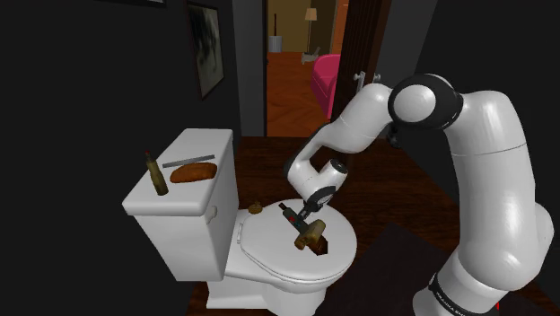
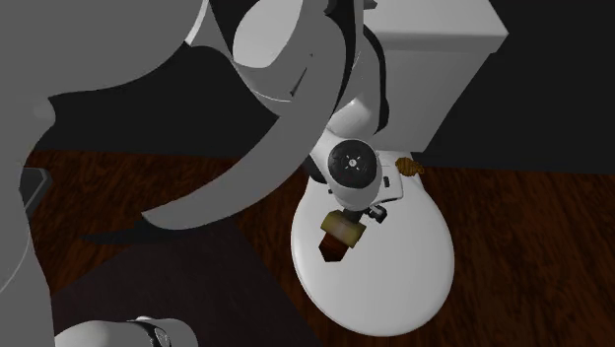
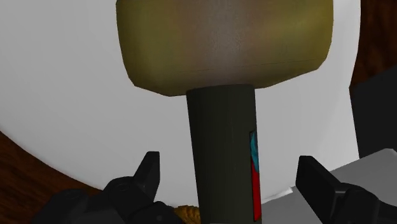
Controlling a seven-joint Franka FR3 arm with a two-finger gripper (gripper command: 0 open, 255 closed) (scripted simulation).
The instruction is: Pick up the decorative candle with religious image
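The candle (image 3: pixel 222 146) is a dark cylinder with a wide tan end (image 3: pixel 222 44) and a red and blue picture on its side. It rests on the white toilet lid (image 1: pixel 269 244), with a dark brown, pointed piece at its tan end. My black gripper (image 3: pixel 232 170) is open and straddles the dark shaft; both fingers stand apart from it with a gap on each side. In the shoulder view the candle (image 1: pixel 310 234) is just below the gripper (image 1: pixel 303 218). The second exterior view looks down on the gripper (image 2: pixel 347 219), the candle (image 2: pixel 340 233) and the lid (image 2: pixel 394 271).
On the toilet tank (image 1: pixel 179 193) are a dark bottle (image 1: pixel 159 175), a brown loaf-like thing (image 1: pixel 194 173) and a grey strip (image 1: pixel 187 162). A small brown object (image 1: pixel 256 207) sits behind the lid. A doorway shows a pink chair (image 1: pixel 328 81). The floor is dark wood.
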